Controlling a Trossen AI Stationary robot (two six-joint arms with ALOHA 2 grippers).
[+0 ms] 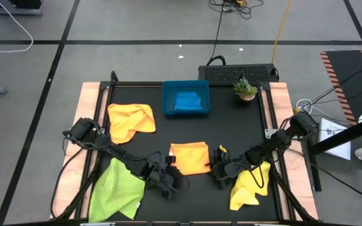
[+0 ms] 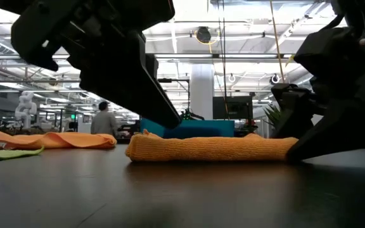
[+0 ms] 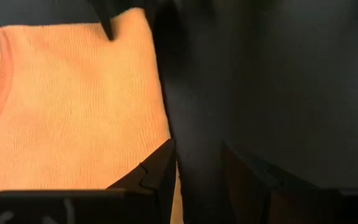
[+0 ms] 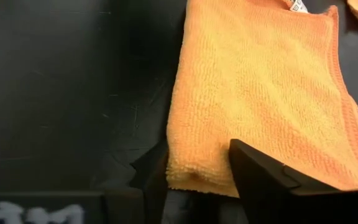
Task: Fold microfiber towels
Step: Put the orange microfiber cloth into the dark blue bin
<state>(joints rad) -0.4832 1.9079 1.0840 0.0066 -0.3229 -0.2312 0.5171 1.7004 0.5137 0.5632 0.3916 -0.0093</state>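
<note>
R hand (image 4: pixel 197 171) spread astride orange towel (image 1: pixel 190 157) corner, near front edge; L hand (image 3: pixel 194 165) spread, empty. Risk: pinch grabs one layer only, fold opens.

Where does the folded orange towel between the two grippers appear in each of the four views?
High view: folded orange towel, low centre.
Low view: flat roll across the middle.
Left wrist view: fills the picture's left.
Right wrist view: upper right.
Shared landmark: blue tray, behind the towel.
</note>
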